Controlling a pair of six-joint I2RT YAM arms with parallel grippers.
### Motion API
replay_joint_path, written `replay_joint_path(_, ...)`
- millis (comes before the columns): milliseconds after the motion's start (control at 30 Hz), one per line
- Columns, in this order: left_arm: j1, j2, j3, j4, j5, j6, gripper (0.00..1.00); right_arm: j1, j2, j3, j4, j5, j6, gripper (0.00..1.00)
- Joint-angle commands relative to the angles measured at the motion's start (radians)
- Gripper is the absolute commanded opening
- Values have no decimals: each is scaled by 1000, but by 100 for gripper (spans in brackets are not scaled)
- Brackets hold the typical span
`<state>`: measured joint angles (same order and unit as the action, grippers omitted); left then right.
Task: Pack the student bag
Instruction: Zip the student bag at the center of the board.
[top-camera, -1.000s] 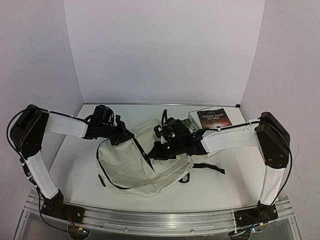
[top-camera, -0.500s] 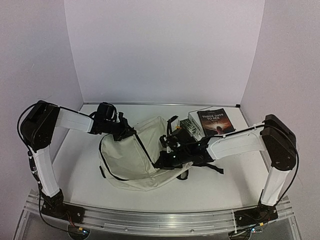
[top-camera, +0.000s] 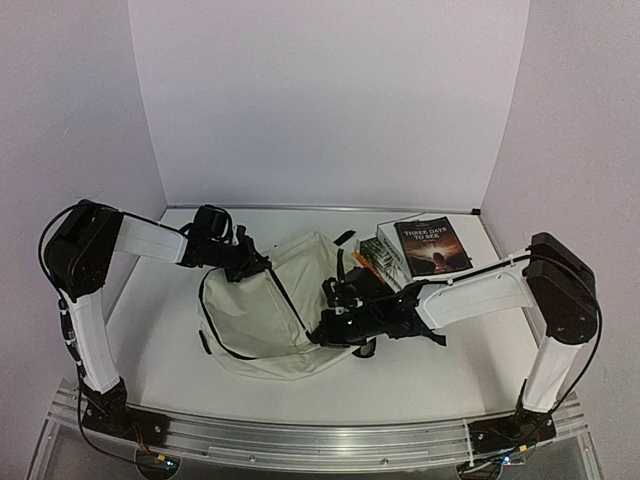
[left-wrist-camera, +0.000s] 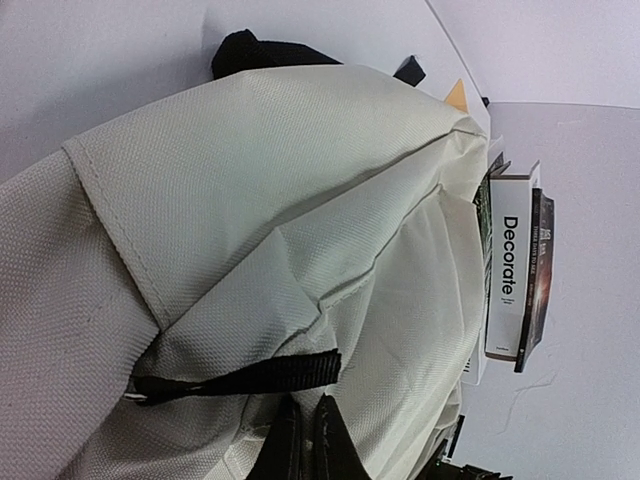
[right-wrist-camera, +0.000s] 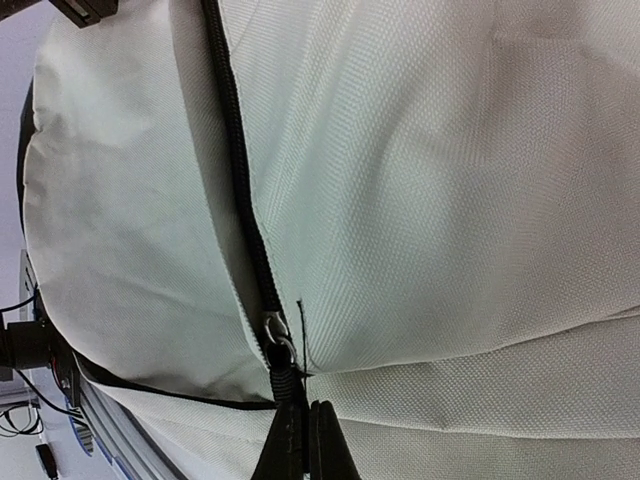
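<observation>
The student bag (top-camera: 262, 318), cream fabric with black zippers, lies on its side mid-table. My left gripper (top-camera: 262, 270) is shut on the bag's fabric at its far left edge; in the left wrist view the jaws (left-wrist-camera: 303, 432) pinch cream cloth just below a black strap loop (left-wrist-camera: 250, 378). My right gripper (top-camera: 320, 335) sits at the bag's right side, shut on the black zipper pull (right-wrist-camera: 284, 380). The zipper (right-wrist-camera: 238, 170) runs up and away from the pull, closed along the stretch in view. The bag's inside is hidden.
A dark book (top-camera: 430, 246) lies on a small stack of books (top-camera: 380, 255) at the back right, just behind the bag. The left wrist view shows their spines, one white and lettered "Decorate" (left-wrist-camera: 510, 270). Black straps (top-camera: 420, 335) trail under my right arm.
My right gripper has drawn the zipper pull toward the near edge, and the right arm has dropped lower. The left arm shifted slightly with the bag's edge, and the bag now lies flatter.
</observation>
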<state>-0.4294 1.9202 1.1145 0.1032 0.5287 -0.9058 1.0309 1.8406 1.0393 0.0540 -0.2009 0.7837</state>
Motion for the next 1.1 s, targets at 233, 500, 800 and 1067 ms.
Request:
replay_joint_path(233,56,-107,8,33,-56,59,0,36,-206,77,-129,63,20,59)
replay_joint_path(500,60,-196,-90,-5,-110,61,0,14,-261,-58,-192,230,214,83)
replay_joint_path(800,63,-239,-142,-14,-130,54,0,6,-152,-55,-128,200,221,73)
replay_joint_path(1067,64,-278,-163,-41,-148,59,0,-5,-37,-22,-63,172,209,53)
